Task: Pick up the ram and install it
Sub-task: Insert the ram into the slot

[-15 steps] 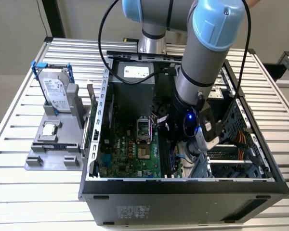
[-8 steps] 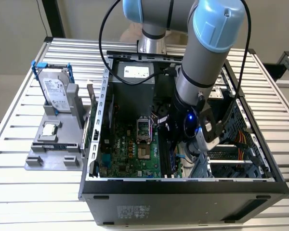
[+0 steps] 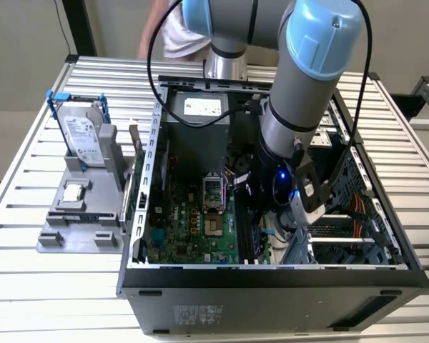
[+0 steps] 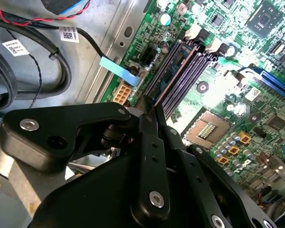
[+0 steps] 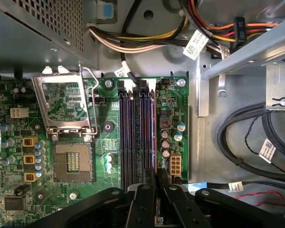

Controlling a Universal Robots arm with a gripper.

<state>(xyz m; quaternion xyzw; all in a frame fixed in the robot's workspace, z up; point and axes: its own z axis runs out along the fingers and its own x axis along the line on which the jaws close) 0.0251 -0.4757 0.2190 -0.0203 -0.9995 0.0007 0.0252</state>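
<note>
My gripper point(image 4: 151, 107) is down inside the open computer case point(image 3: 139, 236), over the row of memory slots point(image 5: 133, 133) on the green motherboard point(image 3: 186, 221). The ram point(image 4: 178, 71) shows edge-on as a thin brownish strip. It stands in the slot nearest the board's edge, beside the capacitors. In the first wrist view the same strip point(image 5: 155, 133) runs straight into my black fingertips point(image 5: 146, 183). The fingers are shut on the near end of the ram. The other slots look empty. In the exterior view the wrist point(image 3: 293, 193) hides the fingers.
The open processor socket point(image 5: 73, 164) with its raised metal frame lies beside the slots. Cable bundles point(image 5: 133, 40) and black cables point(image 5: 242, 152) crowd the case floor. Outside, at the exterior view's left, a grey fixture point(image 3: 64, 239) holds a hard drive point(image 3: 82, 136) and a square chip point(image 3: 75, 191).
</note>
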